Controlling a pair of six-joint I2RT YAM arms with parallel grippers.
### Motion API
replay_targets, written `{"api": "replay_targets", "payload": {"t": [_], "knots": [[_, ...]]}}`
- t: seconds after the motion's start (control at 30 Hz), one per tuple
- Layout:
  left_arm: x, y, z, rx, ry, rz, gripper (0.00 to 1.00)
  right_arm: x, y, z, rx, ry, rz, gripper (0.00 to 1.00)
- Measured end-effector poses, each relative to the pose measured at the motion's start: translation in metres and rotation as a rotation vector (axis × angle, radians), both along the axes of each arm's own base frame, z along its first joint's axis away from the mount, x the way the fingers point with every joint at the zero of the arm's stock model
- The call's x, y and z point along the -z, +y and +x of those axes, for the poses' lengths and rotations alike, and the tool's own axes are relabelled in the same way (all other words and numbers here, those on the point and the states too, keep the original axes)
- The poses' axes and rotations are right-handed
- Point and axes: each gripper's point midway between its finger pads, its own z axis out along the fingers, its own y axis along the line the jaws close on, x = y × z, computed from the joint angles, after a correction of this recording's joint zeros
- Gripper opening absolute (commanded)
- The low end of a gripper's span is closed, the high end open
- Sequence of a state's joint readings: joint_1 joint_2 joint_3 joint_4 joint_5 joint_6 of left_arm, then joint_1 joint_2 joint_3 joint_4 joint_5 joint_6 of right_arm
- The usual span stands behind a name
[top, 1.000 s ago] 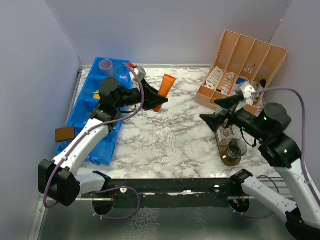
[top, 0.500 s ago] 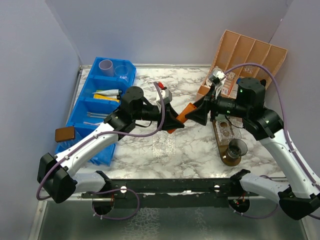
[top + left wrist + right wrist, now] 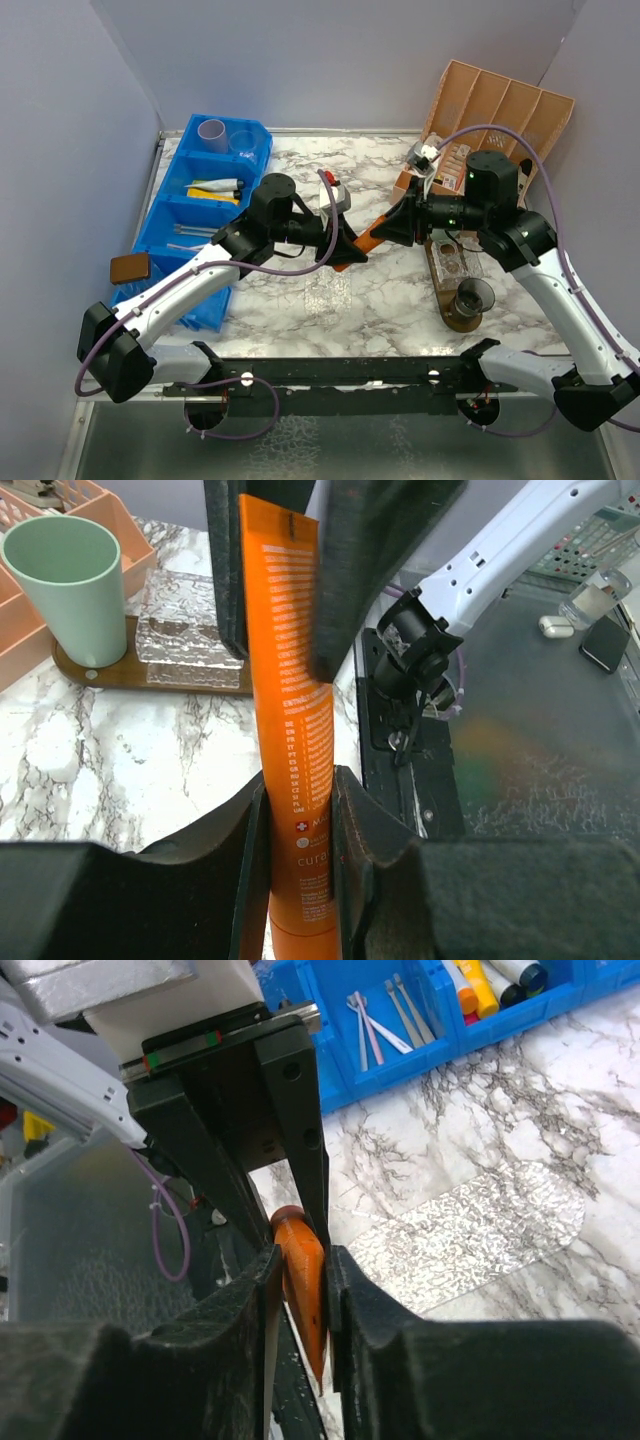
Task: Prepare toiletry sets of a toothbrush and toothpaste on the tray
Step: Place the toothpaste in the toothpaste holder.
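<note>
The left arm reaches from its base diagonally to the middle of the table (image 3: 300, 310), forearm low and wrist pointing right. The right arm stands with the elbow raised on the right and the forearm pointing left. The two grippers meet tip to tip above the table centre. The left gripper (image 3: 345, 250) is closed on one end of the orange tube (image 3: 368, 238), with both fingers pressed against its sides. The right gripper (image 3: 388, 228) clamps the opposite end, its fingers touching the tube on both faces. The tube is off the table, tilted, and spans the two grippers. The tray (image 3: 462, 322) lies to the right, below the right forearm, with a cup (image 3: 474, 296) at its near end.
</note>
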State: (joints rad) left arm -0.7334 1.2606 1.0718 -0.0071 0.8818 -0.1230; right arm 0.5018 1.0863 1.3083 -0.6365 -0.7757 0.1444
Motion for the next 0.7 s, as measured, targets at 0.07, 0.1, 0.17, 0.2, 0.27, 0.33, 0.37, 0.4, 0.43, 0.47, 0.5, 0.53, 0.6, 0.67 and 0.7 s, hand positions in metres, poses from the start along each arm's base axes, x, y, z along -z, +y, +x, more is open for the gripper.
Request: {"api": "replay_targets", "payload": {"t": [0.07, 0.1, 0.17, 0.2, 0.27, 0.33, 0.37, 0.4, 0.43, 0.47, 0.5, 0.53, 0.6, 0.67, 0.7], "knots": [[0.002, 0.000, -0.001, 0.002, 0.001, 0.006, 0.13, 0.002, -0.001, 0.001, -0.002, -0.004, -0.008, 0.09], [0.002, 0.000, -0.001, 0.004, 0.001, 0.008, 0.13, 0.003, -0.001, 0.001, -0.004, -0.007, -0.011, 0.06], [0.003, 0.001, -0.001, 0.005, 0.000, 0.011, 0.14, 0.004, -0.001, 0.000, -0.006, -0.005, -0.015, 0.01], [0.003, 0.001, -0.001, 0.005, -0.002, 0.012, 0.19, 0.004, -0.001, 0.000, -0.009, -0.006, -0.016, 0.01], [0.004, 0.001, -0.001, 0.005, -0.003, 0.015, 0.33, 0.005, -0.002, -0.001, -0.013, -0.007, -0.018, 0.01], [0.003, 0.001, -0.001, 0.003, -0.007, 0.019, 0.50, 0.005, -0.002, -0.001, -0.014, -0.011, -0.020, 0.01], [0.003, 0.001, 0.000, -0.003, -0.010, 0.022, 0.57, 0.005, -0.002, -0.001, -0.017, -0.017, -0.020, 0.01], [0.001, 0.001, 0.003, -0.013, -0.021, 0.023, 0.63, 0.006, -0.002, -0.002, -0.020, -0.014, -0.024, 0.01], [0.000, 0.001, 0.004, -0.019, -0.027, 0.023, 0.69, 0.007, -0.003, -0.005, -0.023, -0.008, -0.029, 0.01], [0.000, 0.001, 0.006, -0.032, -0.035, 0.025, 0.74, 0.008, -0.004, -0.006, -0.024, -0.005, -0.033, 0.01], [-0.001, 0.001, 0.009, -0.041, -0.042, 0.025, 0.78, 0.009, -0.005, -0.008, -0.021, -0.002, -0.040, 0.01], [-0.002, 0.001, 0.011, -0.050, -0.049, 0.026, 0.80, 0.010, -0.007, -0.009, -0.013, -0.002, -0.047, 0.01], [0.000, 0.001, 0.016, -0.079, -0.058, 0.036, 0.83, 0.010, -0.013, -0.008, 0.028, -0.013, -0.065, 0.01], [0.003, 0.003, 0.023, -0.125, -0.072, 0.052, 0.85, 0.011, -0.024, -0.005, 0.102, -0.031, -0.090, 0.01], [0.003, 0.005, 0.028, -0.154, -0.083, 0.059, 0.85, 0.011, -0.031, -0.001, 0.159, -0.041, -0.107, 0.01]]}}
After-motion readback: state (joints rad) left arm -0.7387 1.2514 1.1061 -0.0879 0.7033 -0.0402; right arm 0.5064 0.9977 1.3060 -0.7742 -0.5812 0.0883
